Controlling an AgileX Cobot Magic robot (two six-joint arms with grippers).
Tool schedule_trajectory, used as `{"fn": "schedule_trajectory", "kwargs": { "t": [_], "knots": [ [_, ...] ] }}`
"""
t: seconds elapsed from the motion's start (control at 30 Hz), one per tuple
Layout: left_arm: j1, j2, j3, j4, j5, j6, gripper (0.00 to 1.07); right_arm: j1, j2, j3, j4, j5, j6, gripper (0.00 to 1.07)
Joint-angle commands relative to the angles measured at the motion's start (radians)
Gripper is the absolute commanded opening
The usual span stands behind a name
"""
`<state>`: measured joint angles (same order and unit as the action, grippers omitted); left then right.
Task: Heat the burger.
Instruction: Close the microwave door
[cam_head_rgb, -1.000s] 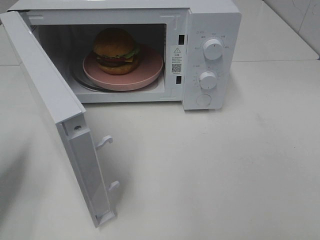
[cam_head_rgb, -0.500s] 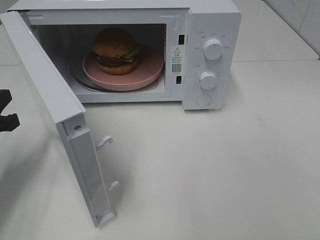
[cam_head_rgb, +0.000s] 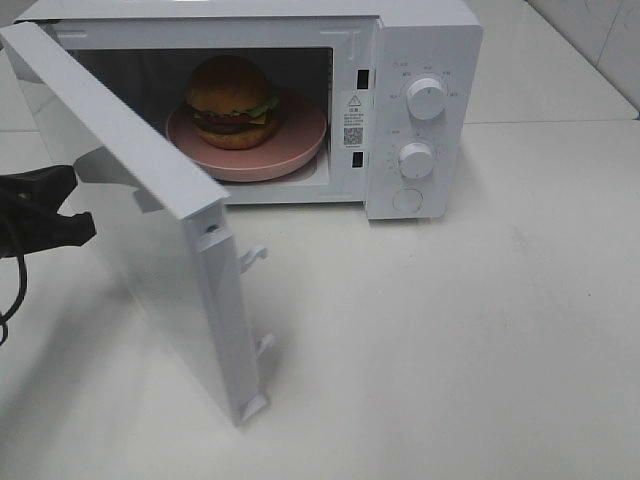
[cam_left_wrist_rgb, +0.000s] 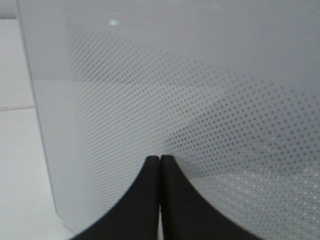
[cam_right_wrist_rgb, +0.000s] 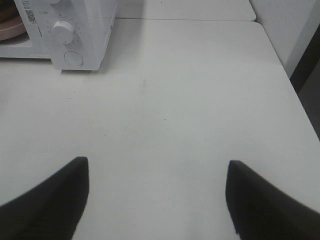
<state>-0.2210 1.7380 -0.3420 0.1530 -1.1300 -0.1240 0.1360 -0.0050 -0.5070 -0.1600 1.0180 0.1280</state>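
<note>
Two pincers: left pincer (cam_left_wrist_rgb: 159, 160) clenched at microwave door (cam_head_rgb: 150, 230); right pincer (cam_right_wrist_rgb: 157, 167) released.
Door push: flat, steady, until fully shut.

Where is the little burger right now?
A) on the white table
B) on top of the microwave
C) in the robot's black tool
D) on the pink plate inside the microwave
D: the small round burger with a golden-tan bun sits on the flat pink round plate inside the white microwave oven.
</note>
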Motion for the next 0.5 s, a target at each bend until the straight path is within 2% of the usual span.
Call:
{"fn": "schedule_trajectory", "kwargs": {
  "t": [0.03, 0.13, 0.5],
  "knots": [
    [-0.021, -0.004, -0.032, -0.002, 0.020, 0.007, 0.00, -0.006, -0.025, 0.002, 0.000, -0.009, -0.006, 0.73],
    [-0.047, -0.001, -0.058, -0.015, 0.048, 0.023, 0.00, -0.006, -0.025, 0.002, 0.000, -0.009, -0.006, 0.73],
    [-0.153, 0.095, -0.146, -0.062, 0.052, 0.022, 0.00, -0.006, -0.025, 0.002, 0.000, -0.009, -0.006, 0.73]
  ]
}}
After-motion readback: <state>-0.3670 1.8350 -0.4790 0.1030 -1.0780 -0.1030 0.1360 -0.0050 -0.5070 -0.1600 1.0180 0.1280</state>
